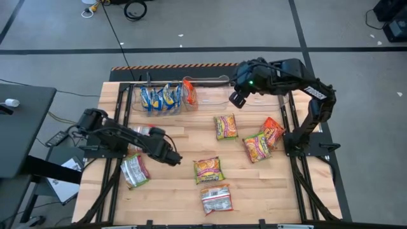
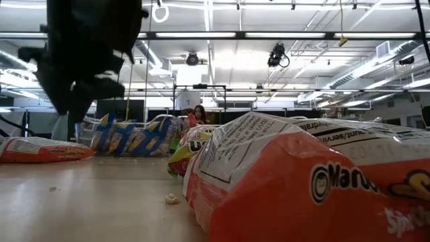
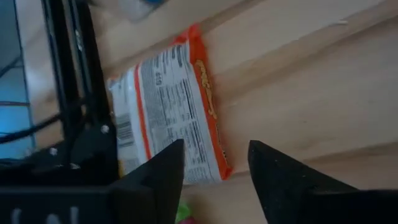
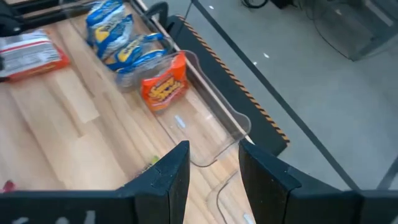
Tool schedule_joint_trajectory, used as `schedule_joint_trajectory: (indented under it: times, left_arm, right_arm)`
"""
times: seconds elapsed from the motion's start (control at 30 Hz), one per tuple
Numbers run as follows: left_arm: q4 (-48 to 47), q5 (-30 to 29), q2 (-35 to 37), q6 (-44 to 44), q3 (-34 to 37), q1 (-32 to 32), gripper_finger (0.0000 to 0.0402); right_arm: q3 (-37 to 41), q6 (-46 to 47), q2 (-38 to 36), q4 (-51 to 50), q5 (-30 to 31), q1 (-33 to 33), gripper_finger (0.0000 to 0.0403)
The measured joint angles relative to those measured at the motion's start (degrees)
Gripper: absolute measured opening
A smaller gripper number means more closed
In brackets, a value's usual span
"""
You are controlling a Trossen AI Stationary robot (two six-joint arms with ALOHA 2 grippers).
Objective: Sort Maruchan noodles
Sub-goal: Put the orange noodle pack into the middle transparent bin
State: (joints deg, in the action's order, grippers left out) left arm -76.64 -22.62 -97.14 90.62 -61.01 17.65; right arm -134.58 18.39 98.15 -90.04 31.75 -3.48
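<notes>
Sorting Maruchan ramen packets: both claws stood empty over the table.

We saw the left gripper point(image 1: 176, 159) spread, holding nothing, with a face-down orange-edged packet point(image 3: 171, 112) on the wood just ahead of its fingertips point(image 3: 163, 167). The right gripper point(image 1: 236, 98) hovered, jaws parted and empty, over the clear bin point(image 4: 211, 134); just beyond it stood an orange packet point(image 4: 165, 88) and the blue-yellow packets point(image 1: 159, 98). More loose packets point(image 1: 208, 170) lay between the two claws. We judged these packets light, crinkly, slippery and brittle inside, so a gentle pinch across a short edge seemed best. The left wrist view showed the printed back; only the low view showed a person point(image 2: 199, 113) in the room behind.
</notes>
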Motion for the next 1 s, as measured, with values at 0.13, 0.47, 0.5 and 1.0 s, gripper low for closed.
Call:
schedule_joint_trajectory:
  times: [0.13, 0.47, 0.5, 1.0]
  left_arm:
    - [3.6, 4.8, 0.0, 3.8, 6.2, -1.3, 0.0231]
    - [9.3, 2.6, 0.0, 7.8, 10.7, -3.0, 0.0248]
    - [9.7, 2.4, 0.0, 7.8, 10.1, -2.7, 0.0246]
    - [14.0, 1.2, -0.1, 7.7, 13.3, -4.5, 0.0200]
  right_arm:
    - [0.0, 1.1, 0.0, 0.0, 0.1, 2.0, 0.0143]
    - [0.0, 3.0, 0.1, 0.0, 0.6, 3.3, 0.0143]
    - [0.0, 3.5, 0.1, 0.0, 0.9, 3.3, 0.0143]
    - [0.0, 4.0, 0.2, 0.4, 1.7, 1.7, 0.0143]
